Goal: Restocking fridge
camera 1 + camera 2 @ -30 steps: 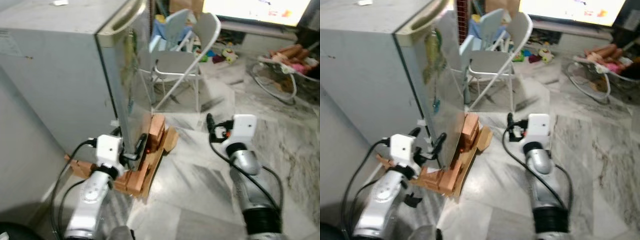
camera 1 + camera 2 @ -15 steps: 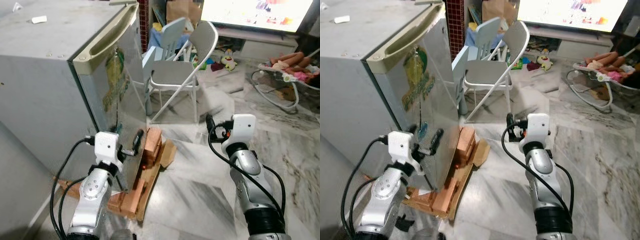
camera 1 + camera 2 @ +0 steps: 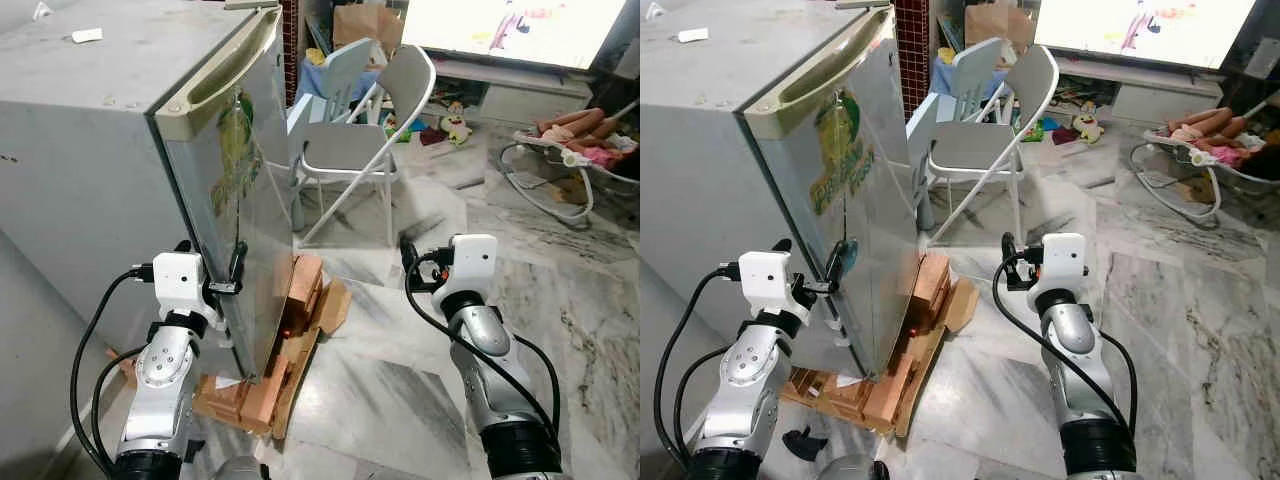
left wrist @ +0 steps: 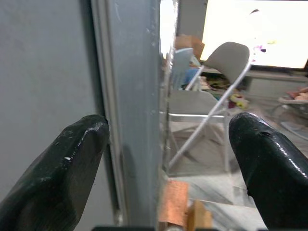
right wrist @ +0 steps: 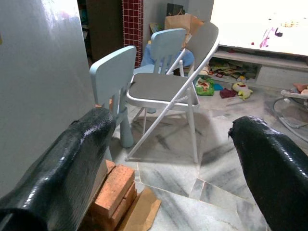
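Left end effector (image 3: 232, 275) now sits at the fridge (image 3: 120, 170) door (image 3: 855, 240) edge, fingers spread either side of it, gripping nothing; half a second ago it was lower on the door face; door shut, opening likely next; right end effector (image 3: 1006, 262) spread, idle over floor (image 3: 400, 370).

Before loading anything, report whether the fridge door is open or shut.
Shut, or nearly: the fridge door lies flush against the cabinet, no interior showing. The open left pincer straddles its edge.

Left tool (image 3: 232, 272) at fridge (image 3: 130, 150) door edge, folding chair (image 3: 375, 140) beyond
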Tool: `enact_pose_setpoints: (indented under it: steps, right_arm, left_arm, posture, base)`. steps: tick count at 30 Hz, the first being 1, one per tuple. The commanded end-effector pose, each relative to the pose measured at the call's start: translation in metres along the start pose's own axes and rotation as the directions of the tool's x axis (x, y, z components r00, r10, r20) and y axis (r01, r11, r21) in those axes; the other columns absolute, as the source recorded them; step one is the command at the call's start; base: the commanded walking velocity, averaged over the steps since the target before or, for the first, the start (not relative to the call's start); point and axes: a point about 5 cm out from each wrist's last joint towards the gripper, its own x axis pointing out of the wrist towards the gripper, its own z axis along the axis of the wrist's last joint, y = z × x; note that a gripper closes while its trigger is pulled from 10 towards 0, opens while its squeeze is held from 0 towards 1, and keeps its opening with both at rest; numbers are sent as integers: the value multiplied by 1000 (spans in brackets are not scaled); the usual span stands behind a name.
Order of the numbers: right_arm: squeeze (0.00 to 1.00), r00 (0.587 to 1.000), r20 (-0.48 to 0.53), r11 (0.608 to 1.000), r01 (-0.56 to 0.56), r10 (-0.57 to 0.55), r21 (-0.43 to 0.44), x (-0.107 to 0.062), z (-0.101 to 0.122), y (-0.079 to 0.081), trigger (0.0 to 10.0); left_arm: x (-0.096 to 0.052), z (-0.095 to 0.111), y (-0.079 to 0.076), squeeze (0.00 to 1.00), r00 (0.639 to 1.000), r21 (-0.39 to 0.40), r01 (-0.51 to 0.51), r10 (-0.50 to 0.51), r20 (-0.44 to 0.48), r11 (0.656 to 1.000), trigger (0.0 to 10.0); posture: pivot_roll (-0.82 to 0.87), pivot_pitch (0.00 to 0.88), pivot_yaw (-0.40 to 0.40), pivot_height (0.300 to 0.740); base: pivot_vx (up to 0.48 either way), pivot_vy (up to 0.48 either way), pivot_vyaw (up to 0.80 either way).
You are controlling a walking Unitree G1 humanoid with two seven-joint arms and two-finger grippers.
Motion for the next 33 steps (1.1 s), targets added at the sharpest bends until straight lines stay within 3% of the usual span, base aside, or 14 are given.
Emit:
enact_pose_setpoints:
  steps: [1,6,12,18,23,25,26,27,29,31,32,33]
  right_arm:
    - [0,1000,10,1000,1,-1,-8,-1,4,0,10000]
    - [0,1000,6,1000,1,0,-13,-2,3,-1,10000]
    - [0,1000,3,1000,-3,3,-20,-6,3,-2,10000]
    - [0,1000,-11,1000,8,-9,-28,-11,0,-7,10000]
    - [0,1000,-31,999,3,-4,-35,-14,-3,-6,10000]
    - [0,996,-88,997,-9,3,-73,-21,-12,-9,10000]
    - [0,990,-140,993,-1,-16,-121,-26,-21,-14,10000]
    - [0,967,-235,981,55,-98,-184,-40,-37,-32,10000]
    - [0,940,-303,978,104,-157,-183,-52,-49,-46,10000]
    - [0,912,-354,972,151,-206,-179,-66,-58,-58,10000]
    - [0,900,-378,971,160,-219,-180,-74,-61,-62,10000]
    - [0,899,-382,972,158,-215,-175,-76,-61,-62,10000]
  left_arm:
    - [3,2,2,0,1000,5,1,-1,5,1000,10000]
    - [19,0,1,0,1000,19,5,-5,-4,1000,10000]
    - [41,4,13,0,997,15,-72,72,-4,997,10000]
    - [58,11,16,0,996,26,-87,87,8,996,10000]
    - [67,16,7,0,998,0,-55,55,25,998,10000]
    - [70,19,-3,0,999,9,4,-4,36,1000,10000]
    - [72,22,-12,0,997,62,52,-55,52,997,10000]
    - [74,27,-34,0,984,126,152,-162,77,980,10000]
    - [75,29,-59,0,957,138,267,-279,79,954,10000]
    - [74,37,-100,0,888,169,433,-452,91,885,10000]
    - [71,45,-138,0,803,171,566,-586,106,806,10000]
    - [70,50,-153,0,766,167,612,-632,118,773,10000]
  posture:
    - [28,0,-26,740]
    - [21,0,-25,740]
    - [-2,0,-13,740]
    - [-11,0,-10,740]
    - [-9,0,-14,740]
    - [-3,0,-18,740]
    - [-1,0,-18,740]
    - [4,0,-21,740]
    - [10,0,-22,740]
    - [8,0,-17,740]
    - [2,0,-10,740]
    - [-3,0,-6,740]
  base:
    - [0,0,0]
    - [0,0,0]
    - [0,0,0]
    - [0,0,0]
    - [0,0,0]
    - [0,0,0]
    - [0,0,0]
    - [0,0,0]
    - [0,0,0]
    - [0,0,0]
    - [0,0,0]
    - [0,0,0]
